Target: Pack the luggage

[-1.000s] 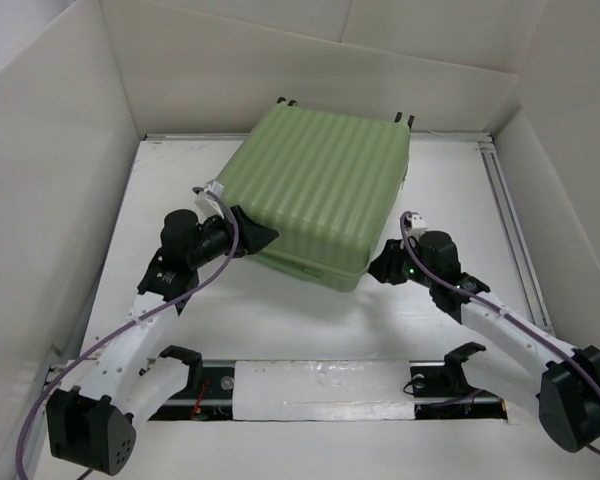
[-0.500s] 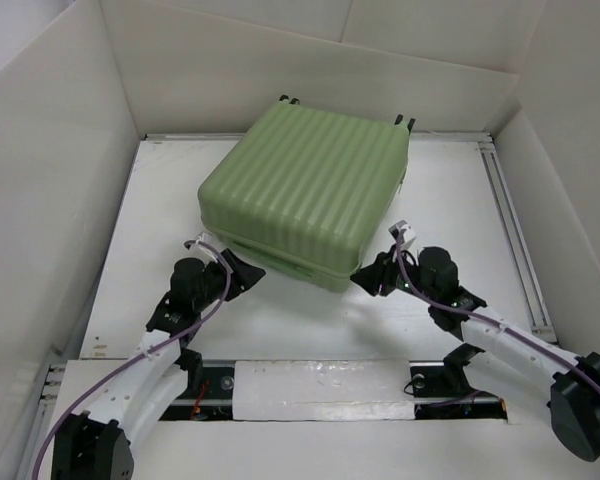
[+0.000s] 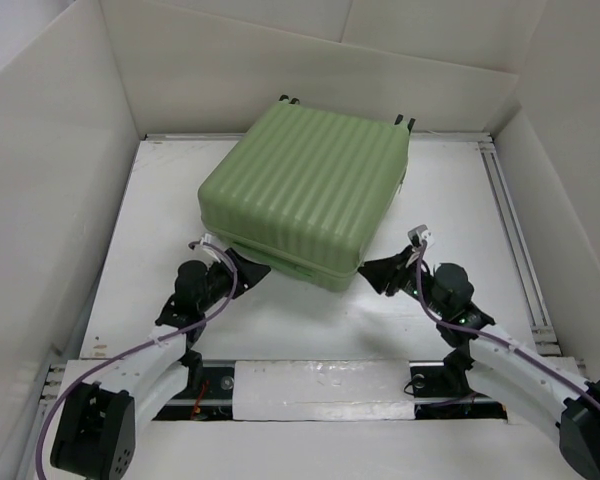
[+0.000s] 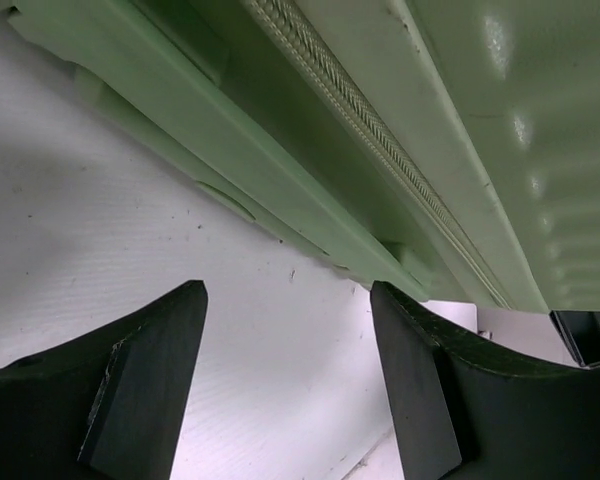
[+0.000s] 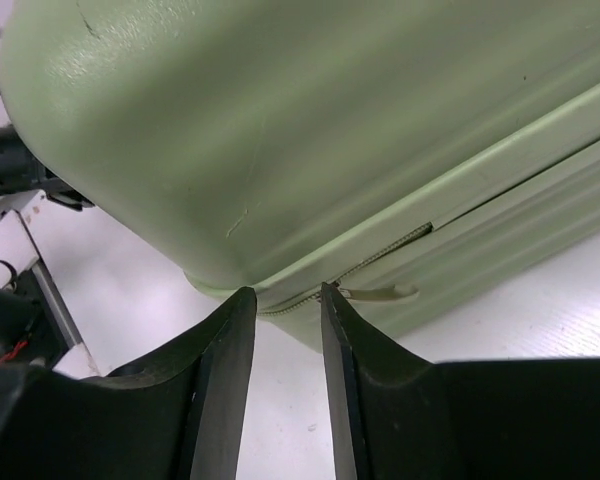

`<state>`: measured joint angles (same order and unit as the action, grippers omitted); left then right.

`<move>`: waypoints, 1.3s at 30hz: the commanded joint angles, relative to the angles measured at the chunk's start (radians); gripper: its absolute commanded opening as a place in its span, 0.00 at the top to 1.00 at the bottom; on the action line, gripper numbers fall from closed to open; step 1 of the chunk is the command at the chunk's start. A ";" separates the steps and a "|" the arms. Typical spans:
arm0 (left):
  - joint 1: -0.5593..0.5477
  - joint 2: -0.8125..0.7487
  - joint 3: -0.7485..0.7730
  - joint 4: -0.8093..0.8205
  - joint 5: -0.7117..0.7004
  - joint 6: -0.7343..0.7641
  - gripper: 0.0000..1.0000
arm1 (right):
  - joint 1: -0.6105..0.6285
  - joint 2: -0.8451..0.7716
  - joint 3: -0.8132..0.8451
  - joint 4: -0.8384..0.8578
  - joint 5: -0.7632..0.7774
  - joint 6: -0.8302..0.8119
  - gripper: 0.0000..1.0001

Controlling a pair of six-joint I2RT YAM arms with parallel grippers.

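We see the suitcase (image 3: 305,190) lying flat and skewed across the middle of the table (image 3: 280,320), lid down and its zipped seam facing the arms, which we judge is why both claws sit low at its near corners. The left arm reaches forward with the left claw (image 3: 242,268) released, fingers wide apart and empty just beside the near-left corner. The right arm bends inward, and the right claw (image 5: 285,295), narrowly parted and grasping nothing, points straight at the zip pull (image 5: 380,293).
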<state>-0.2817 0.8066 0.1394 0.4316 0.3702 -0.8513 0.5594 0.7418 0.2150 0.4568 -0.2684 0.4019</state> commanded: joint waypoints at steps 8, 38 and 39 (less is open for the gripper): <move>-0.002 0.140 0.000 0.260 0.048 0.018 0.37 | 0.048 0.018 -0.006 0.079 0.110 0.046 0.55; -0.002 0.361 0.040 0.463 0.039 0.012 0.44 | 0.046 0.068 -0.147 0.267 0.220 0.141 0.48; -0.002 0.361 0.040 0.463 0.039 0.012 0.44 | 0.046 0.092 -0.137 0.284 0.204 0.131 0.49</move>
<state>-0.2817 1.1625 0.1478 0.7788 0.4145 -0.8291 0.6083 0.7898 0.0494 0.6815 -0.0269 0.5678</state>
